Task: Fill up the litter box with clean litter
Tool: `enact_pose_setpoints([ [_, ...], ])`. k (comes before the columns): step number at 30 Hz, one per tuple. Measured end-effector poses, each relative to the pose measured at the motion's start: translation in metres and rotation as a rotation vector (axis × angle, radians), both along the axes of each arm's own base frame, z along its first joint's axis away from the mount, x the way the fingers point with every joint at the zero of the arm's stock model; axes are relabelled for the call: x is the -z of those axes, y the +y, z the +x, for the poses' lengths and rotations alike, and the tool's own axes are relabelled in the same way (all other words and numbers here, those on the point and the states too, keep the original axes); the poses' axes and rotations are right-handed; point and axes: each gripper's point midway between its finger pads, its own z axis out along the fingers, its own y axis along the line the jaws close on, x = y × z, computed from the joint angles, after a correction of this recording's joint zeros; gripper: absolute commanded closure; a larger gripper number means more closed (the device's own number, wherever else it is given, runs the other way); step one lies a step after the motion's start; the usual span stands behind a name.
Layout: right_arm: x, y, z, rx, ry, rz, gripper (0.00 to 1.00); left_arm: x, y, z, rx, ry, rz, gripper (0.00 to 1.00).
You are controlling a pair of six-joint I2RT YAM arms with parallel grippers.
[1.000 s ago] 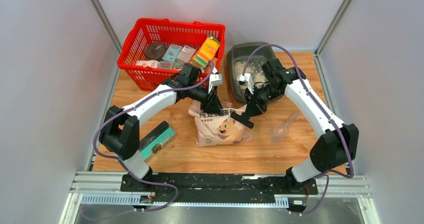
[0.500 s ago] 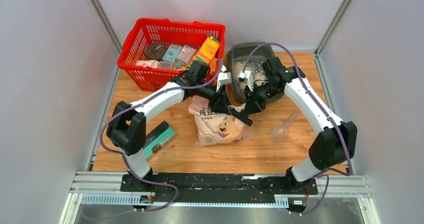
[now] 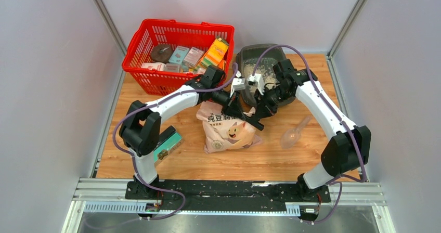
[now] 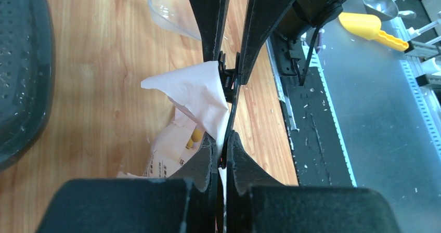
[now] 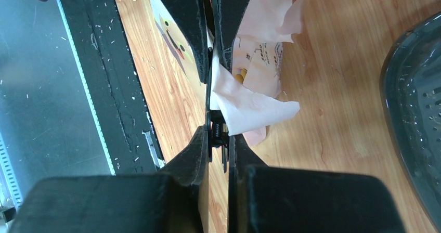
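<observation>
The dark grey litter box (image 3: 260,49) stands at the back right and holds a thin layer of pale litter (image 3: 269,76). It also shows in the left wrist view (image 4: 21,72) and the right wrist view (image 5: 416,103). The pinkish-beige litter bag (image 3: 229,134) lies on the table in front of it, its top folded over (image 4: 192,90). A thin black spring clip (image 4: 232,100) sits on that folded top. My left gripper (image 4: 223,137) is shut on the clip and the bag edge. My right gripper (image 5: 218,134) faces it and is shut on the clip's spring end (image 5: 216,131).
A red mesh basket (image 3: 156,35) with several boxes stands at the back left. A teal-and-black box (image 3: 164,144) lies near the left arm's base. A clear scoop (image 3: 294,134) lies right of the bag. The black rail (image 4: 312,139) runs along the table's front edge.
My left gripper has moved right along the bag's top until it meets my right gripper at the clip. The right gripper has shifted only slightly.
</observation>
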Motion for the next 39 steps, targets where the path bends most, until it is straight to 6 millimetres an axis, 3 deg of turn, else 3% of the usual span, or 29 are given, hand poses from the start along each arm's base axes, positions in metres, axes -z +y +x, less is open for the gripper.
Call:
enact_pose_setpoints([
  [1,0.000,0.000,0.000,0.001,0.001,-0.001,0.78,0.000,0.000,-0.001,0.006,0.005,-0.004,1.00],
  [4,0.001,-0.001,0.001,0.018,0.011,-0.003,0.48,0.000,0.000,-0.001,0.008,0.007,-0.007,1.00],
  [8,-0.011,-0.004,0.011,0.090,0.042,0.058,0.35,0.001,-0.001,-0.001,0.009,-0.010,-0.005,1.00],
  [14,-0.022,-0.023,0.028,0.175,0.049,0.132,0.33,0.001,0.000,0.002,0.006,-0.082,-0.003,1.00],
  [21,-0.012,-0.015,-0.004,0.078,0.101,0.193,0.31,0.000,0.005,0.001,-0.003,-0.174,0.009,1.00],
  [29,-0.010,-0.007,-0.011,0.016,0.064,0.204,0.32,0.001,0.005,0.002,-0.003,-0.186,0.011,1.00],
  [35,0.002,-0.003,-0.012,-0.003,0.026,0.172,0.35,0.001,0.005,0.002,-0.003,-0.185,0.011,1.00],
  [39,0.007,-0.004,-0.005,0.014,0.002,0.155,0.46,0.001,0.005,0.002,-0.004,-0.183,0.012,1.00],
])
